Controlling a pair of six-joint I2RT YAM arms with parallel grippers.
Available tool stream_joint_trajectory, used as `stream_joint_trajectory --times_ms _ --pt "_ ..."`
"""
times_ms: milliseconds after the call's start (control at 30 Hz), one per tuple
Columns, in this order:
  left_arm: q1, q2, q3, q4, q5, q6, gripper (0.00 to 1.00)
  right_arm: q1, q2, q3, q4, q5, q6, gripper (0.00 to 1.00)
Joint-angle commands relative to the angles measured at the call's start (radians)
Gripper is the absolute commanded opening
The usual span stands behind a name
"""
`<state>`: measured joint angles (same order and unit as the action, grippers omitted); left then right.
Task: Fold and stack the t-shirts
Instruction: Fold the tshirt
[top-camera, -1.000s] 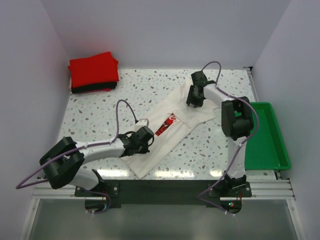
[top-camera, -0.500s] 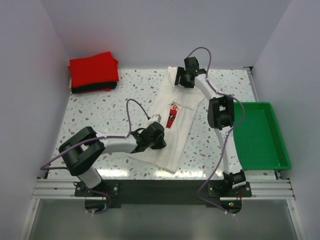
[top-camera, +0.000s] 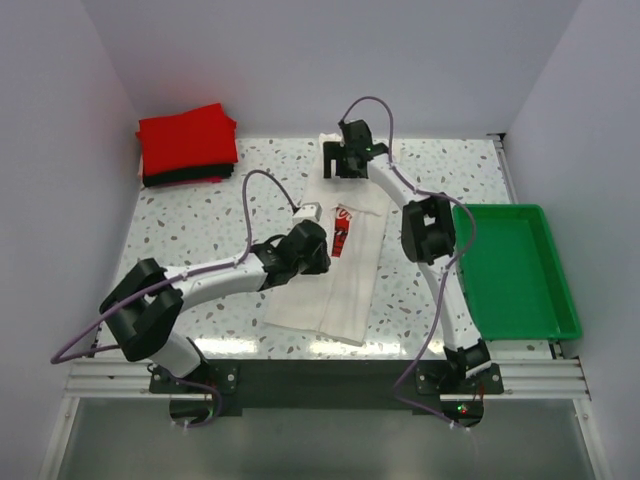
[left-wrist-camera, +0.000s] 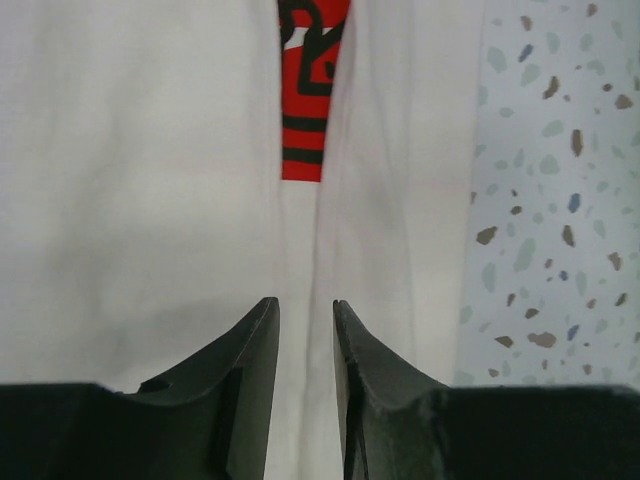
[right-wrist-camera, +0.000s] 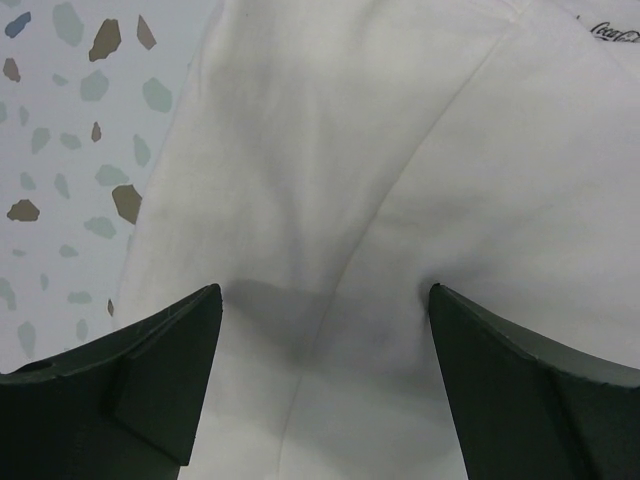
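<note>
Cream-white t-shirt (top-camera: 350, 275), lengthwise near-to-far

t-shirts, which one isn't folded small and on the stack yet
The cream-white t-shirt with the red chest print: it lies stretched long at mid-table. The red t-shirt and black t-shirt sit folded in a pile at the far left corner.

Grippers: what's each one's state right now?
Left gripper: fingers slightly open, holding nothing, over the cream-white t-shirt.
Right gripper: wide open, holding nothing.
</note>
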<state>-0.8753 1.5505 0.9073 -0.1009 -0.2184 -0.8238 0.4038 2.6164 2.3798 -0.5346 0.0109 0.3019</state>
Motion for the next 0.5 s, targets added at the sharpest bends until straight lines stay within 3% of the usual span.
stream_joint_trajectory --times_ms 0,367,467 --pt "0.002 -0.035 -0.017 -0.15 -0.131 0.101 0.33 -0.014 -0.143 -0.039 -0.025 0.05 0.014 0.88" --pt "0.004 -0.116 -0.191 -0.129 -0.114 0.058 0.19 0.01 -0.366 -0.375 -0.059 0.149 0.124 0.87" --pt "0.002 -0.112 -0.214 -0.118 -0.107 0.049 0.15 0.016 -0.374 -0.438 -0.059 0.147 0.143 0.79"
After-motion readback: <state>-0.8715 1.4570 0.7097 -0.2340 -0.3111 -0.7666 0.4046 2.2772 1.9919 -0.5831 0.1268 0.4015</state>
